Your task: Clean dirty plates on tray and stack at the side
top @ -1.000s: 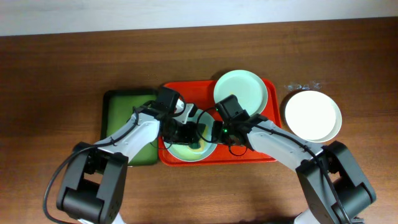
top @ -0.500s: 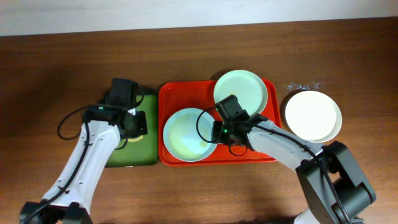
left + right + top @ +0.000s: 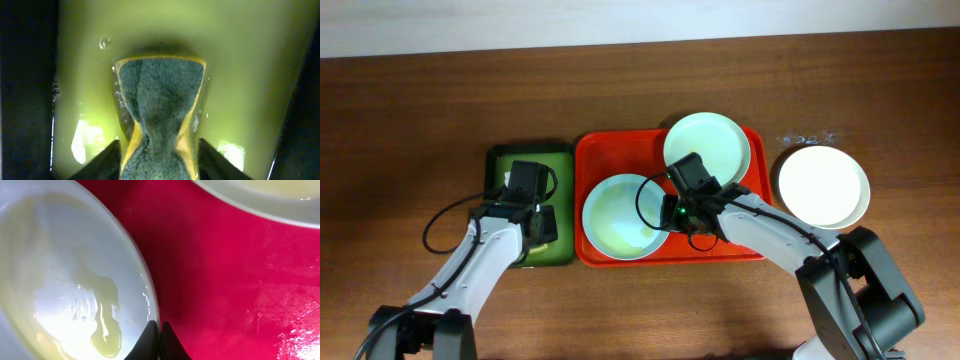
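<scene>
At green tray [image 3: 505, 165]: sponge [image 3: 160, 95] between half-parted jaws of left gripper [image 3: 160, 162], grip indiscernible; on red tray [image 3: 595, 150]: front mint plate [image 3: 615, 215] rim pinched by closed right gripper [image 3: 161, 337].

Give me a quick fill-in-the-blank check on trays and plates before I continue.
The yellow-edged scouring sponge lies at the left hand in the smaller plastic tray, coloured dark ___.
The large red rectangular plastic tray holds ___ round pale mint-blue plates.
The right hand is shut on the wet front plate at its ___.
Missing: green; two; rim.

Left pincer [image 3: 542, 222] (sponge [image 3: 160, 100] between) moved to green tray [image 3: 505, 158].
</scene>
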